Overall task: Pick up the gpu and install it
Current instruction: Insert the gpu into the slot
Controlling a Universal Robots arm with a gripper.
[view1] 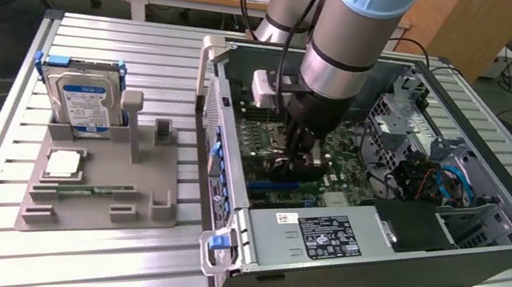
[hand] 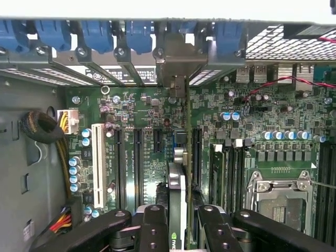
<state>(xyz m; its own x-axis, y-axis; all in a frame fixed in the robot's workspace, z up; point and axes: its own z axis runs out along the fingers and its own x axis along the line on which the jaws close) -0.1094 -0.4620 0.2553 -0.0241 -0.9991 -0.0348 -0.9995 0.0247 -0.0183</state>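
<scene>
My gripper (view1: 296, 167) reaches down into the open computer case (view1: 487, 252), over the green motherboard (hand: 147, 113). It is shut on the gpu (hand: 177, 184), which shows edge-on in the wrist view between the two black fingers (hand: 153, 223). The card stands upright along a motherboard slot, and its pale metal end bracket (hand: 176, 65) lies against the row of rear slot covers. I cannot tell whether its lower edge sits fully in the slot. In the exterior view the gpu (view1: 289, 171) is a dark shape under the fingers, mostly hidden by the arm.
A grey parts tray (view1: 97, 222) lies at the exterior view's left of the case, holding a hard drive (view1: 85, 103), a processor (view1: 62, 163) and a memory stick (view1: 86, 191). Inside the case are the power supply (view1: 324, 237), drive cage and cables (view1: 442, 182), and the processor socket (hand: 278, 199).
</scene>
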